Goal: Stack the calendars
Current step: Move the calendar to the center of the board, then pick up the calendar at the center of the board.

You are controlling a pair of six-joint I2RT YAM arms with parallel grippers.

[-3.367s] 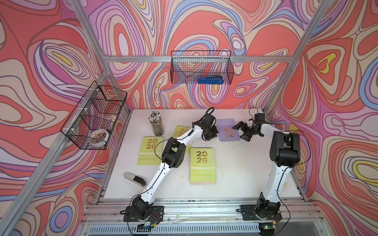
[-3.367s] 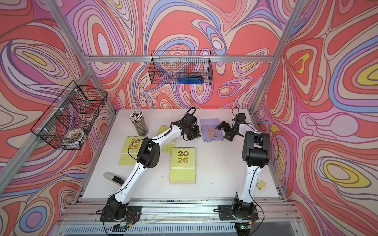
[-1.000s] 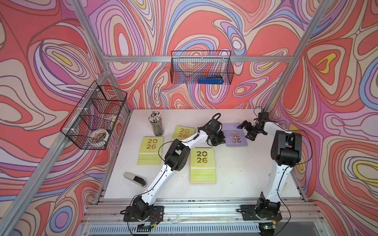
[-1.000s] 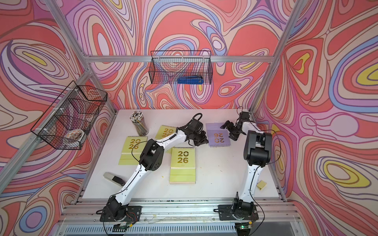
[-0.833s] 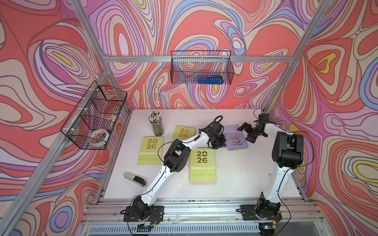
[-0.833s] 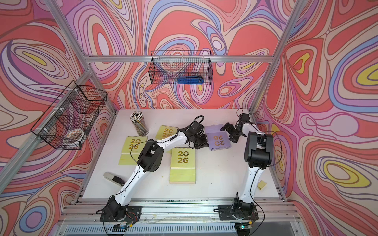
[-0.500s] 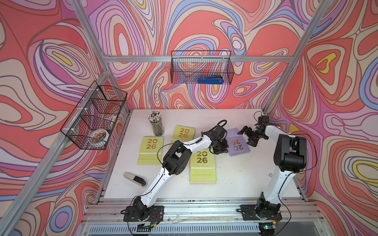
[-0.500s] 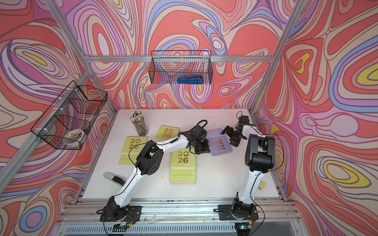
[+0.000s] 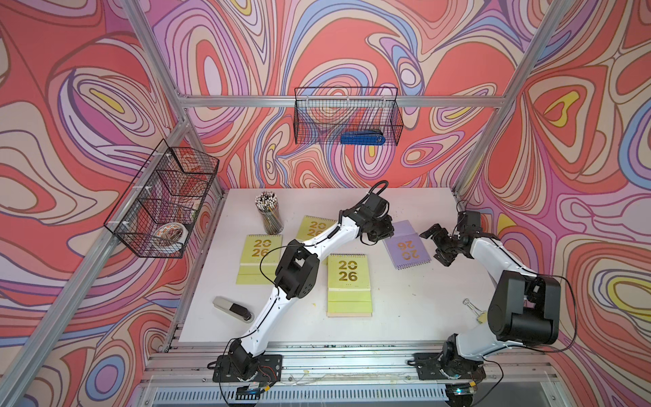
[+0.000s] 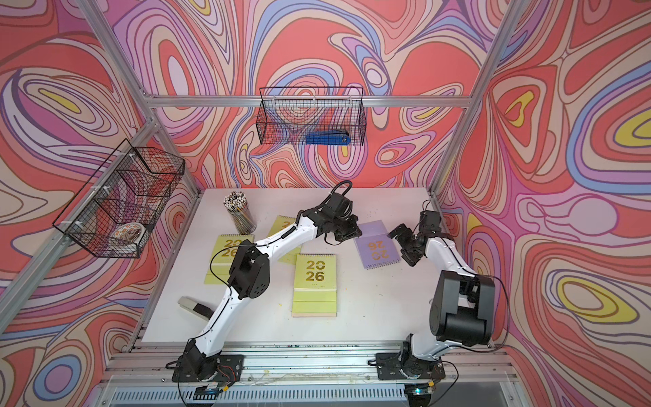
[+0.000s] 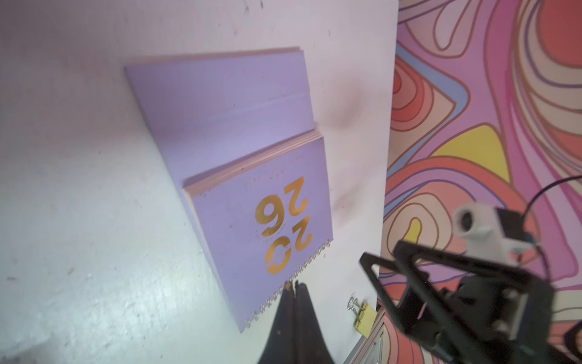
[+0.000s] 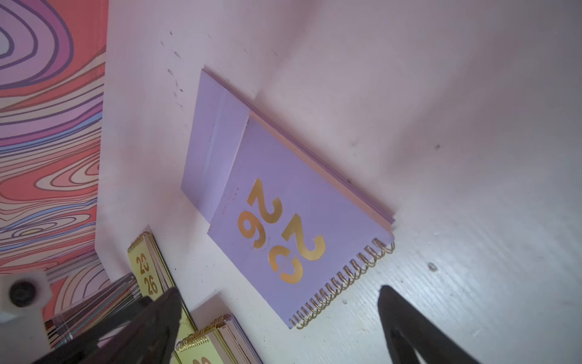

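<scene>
Lavender calendar (image 9: pixel 408 246) lies flat on the table (image 9: pixel 405 310), right of centre, cover up. My left gripper (image 11: pixel 293 291) is clenched with nothing in it, tips at the calendar's edge. Right gripper (image 9: pixel 436 246) is spread wide just beside its right edge. Yellow-green calendars (image 9: pixel 348 282) lie further left.

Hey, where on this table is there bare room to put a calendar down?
Widest bare patch: between the front yellow-green calendar, the lavender calendar and the binder clip. Also the back strip right of the pencil cup. Crowded: the left side, with the left yellow-green calendar, the back yellow-green calendar, the left arm and the stapler.
</scene>
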